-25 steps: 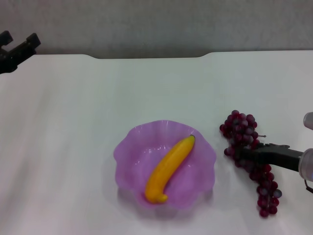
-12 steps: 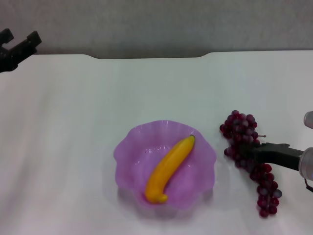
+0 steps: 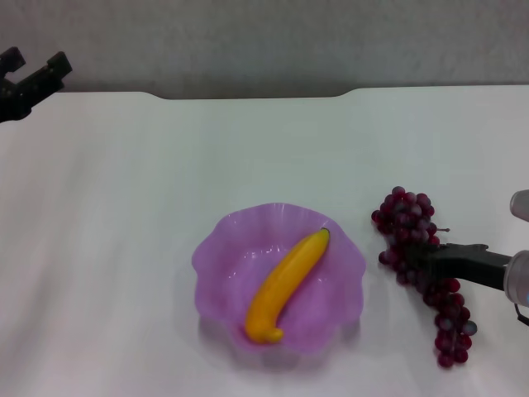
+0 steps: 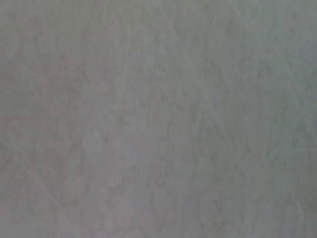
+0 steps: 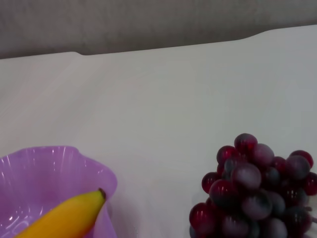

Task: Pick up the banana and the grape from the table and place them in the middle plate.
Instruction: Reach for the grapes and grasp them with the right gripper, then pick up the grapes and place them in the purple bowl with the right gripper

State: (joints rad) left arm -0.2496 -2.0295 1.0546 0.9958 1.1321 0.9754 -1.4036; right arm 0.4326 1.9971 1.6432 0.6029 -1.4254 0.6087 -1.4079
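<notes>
One fruit left out: grape (image 3: 420, 269) on bench (image 3: 124, 248), just right of plate (image 3: 219, 256) holding banana (image 3: 287, 285), long axis near-to-far. Right fingers (image 3: 411, 258) across its middle, grip unclear. Left fingers (image 3: 33, 78) parked far-left, spread.

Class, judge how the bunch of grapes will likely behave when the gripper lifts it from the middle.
The grape is a long bunch of loose berries, so both ends will probably sag. The right gripper sits across its middle. The glossy, round berries may slip or shift.
</notes>
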